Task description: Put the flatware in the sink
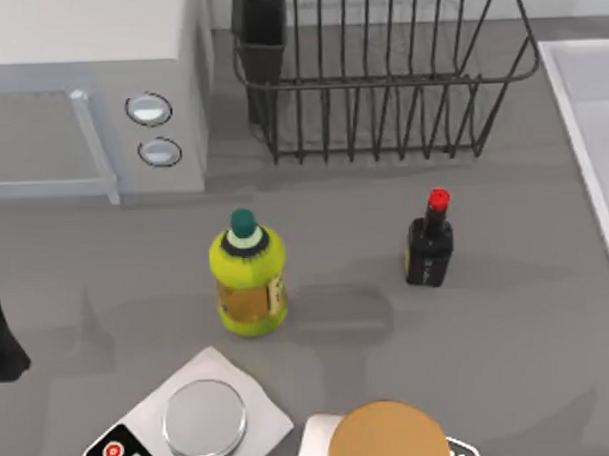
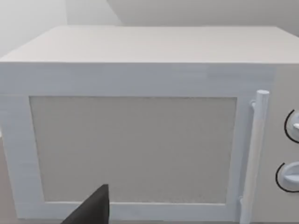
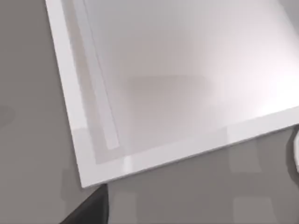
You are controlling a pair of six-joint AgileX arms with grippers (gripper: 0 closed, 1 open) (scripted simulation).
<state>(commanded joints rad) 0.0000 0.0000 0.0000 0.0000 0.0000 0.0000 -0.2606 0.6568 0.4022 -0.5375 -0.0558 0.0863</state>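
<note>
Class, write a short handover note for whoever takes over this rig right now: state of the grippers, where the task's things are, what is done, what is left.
Left arm: at the table's left edge, wrist camera facing the microwave; finger state unclear.
Right arm: wrist camera looks down on the sink; finger state unclear.
Sink is at the table's right edge; the part of its basin in view holds nothing.
No flatware identifiable; the dish rack looks empty.
Done: nothing evident. Left: find the flatware, carry it to the sink.

Left arm (image 1: pixel 0 329) at table's left edge, low. One dark finger (image 2: pixel 91 209) in left wrist view.
</note>
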